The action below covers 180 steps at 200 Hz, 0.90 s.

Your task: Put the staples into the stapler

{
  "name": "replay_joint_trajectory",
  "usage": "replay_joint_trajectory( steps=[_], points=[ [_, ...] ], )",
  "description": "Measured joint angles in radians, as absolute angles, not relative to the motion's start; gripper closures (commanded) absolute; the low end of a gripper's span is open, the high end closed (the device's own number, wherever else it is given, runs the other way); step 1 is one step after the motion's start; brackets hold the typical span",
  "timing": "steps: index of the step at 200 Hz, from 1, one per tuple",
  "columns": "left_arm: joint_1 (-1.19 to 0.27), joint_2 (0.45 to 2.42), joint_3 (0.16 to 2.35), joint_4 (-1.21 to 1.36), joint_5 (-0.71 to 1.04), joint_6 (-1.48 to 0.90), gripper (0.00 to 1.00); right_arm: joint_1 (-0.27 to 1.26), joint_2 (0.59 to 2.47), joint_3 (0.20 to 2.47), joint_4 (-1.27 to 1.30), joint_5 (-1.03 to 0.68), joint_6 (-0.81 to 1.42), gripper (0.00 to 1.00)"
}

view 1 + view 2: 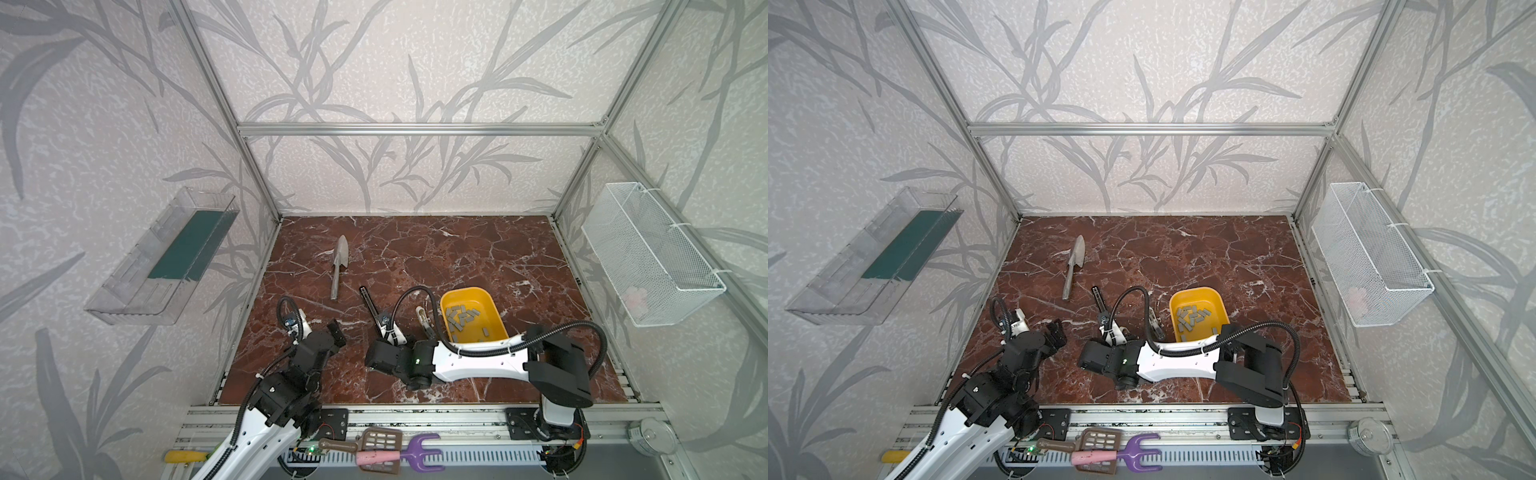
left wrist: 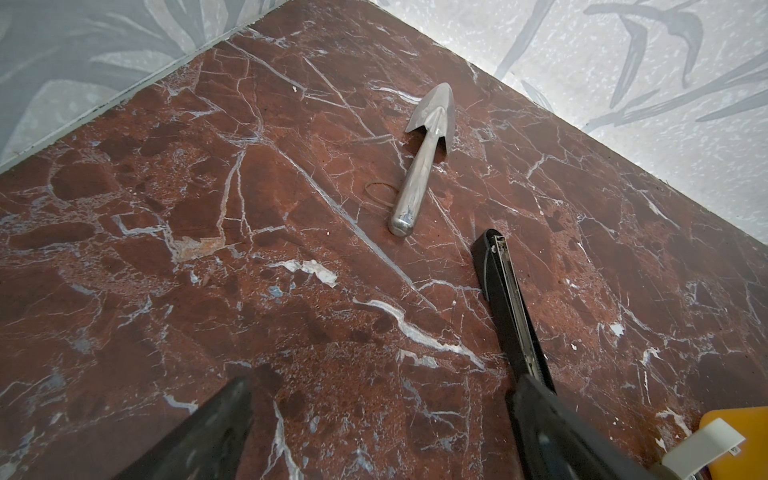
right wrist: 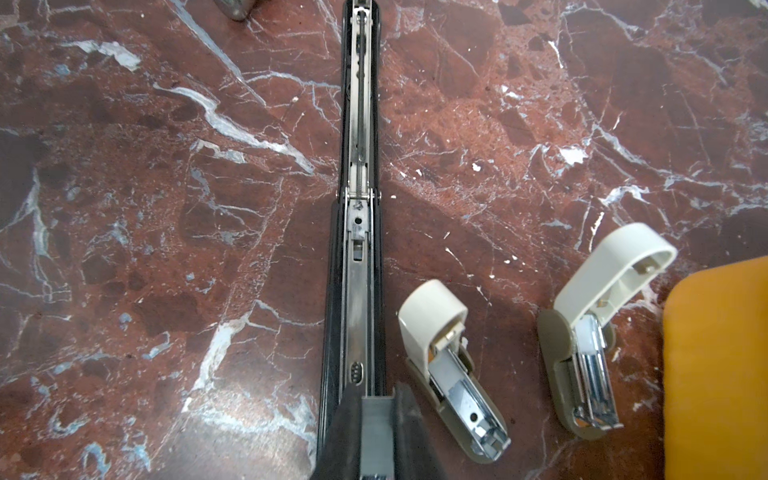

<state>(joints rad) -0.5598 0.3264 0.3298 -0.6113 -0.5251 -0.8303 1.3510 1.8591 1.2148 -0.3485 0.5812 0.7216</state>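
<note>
The right jaws are nearly closed, tips a little apart, sitting on or just above the near end of the stapler (image 3: 359, 249). In the right wrist view a grey strip of staples shows between them. The stapler runs straight ahead from those jaws. It lies flat on the desk (image 3: 166, 249), opened out full length, with its silvery rail facing up and the spring and pusher bare. I make out no staples in the channel, so the opening looks done and the loading not yet begun. Just beside the right jaws, on the side away from the left jaws, lie two cream-white hinged pieces (image 3: 449, 365) with chrome channels. Their lids are tipped up, and they lie apart from the black stapler and from each other. A little beyond them the yellow tray (image 1: 469, 297) holds the other staples (image 1: 461, 318), a loose heap of grey strips well clear of both pairs of jaws. The left jaws stand wide open with only bare desk between them, and the stapler passes just outside one of their fingers. Farthest ahead of both, a metal trowel (image 1: 338, 266) lies alone and looks irrelevant. What remains, by my reading, is to seat the strip in the rail and fold the stapler shut.
</note>
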Motion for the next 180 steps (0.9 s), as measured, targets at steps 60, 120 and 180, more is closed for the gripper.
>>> replay_joint_trajectory(
  steps=[60,120,180],
  points=[
    [-0.560,0.326,0.323,-0.601,-0.522,-0.830,0.01,1.351,1.864,1.215,-0.341,0.564,0.722,1.00],
    [-0.560,0.327,0.323,-0.597,-0.522,-0.830,0.01,1.351,1.885,1.225,-0.336,0.553,0.714,1.00],
    [-0.560,0.327,0.323,-0.597,-0.522,-0.830,0.01,1.351,1.887,1.230,-0.335,0.549,0.709,1.00]
  ],
)
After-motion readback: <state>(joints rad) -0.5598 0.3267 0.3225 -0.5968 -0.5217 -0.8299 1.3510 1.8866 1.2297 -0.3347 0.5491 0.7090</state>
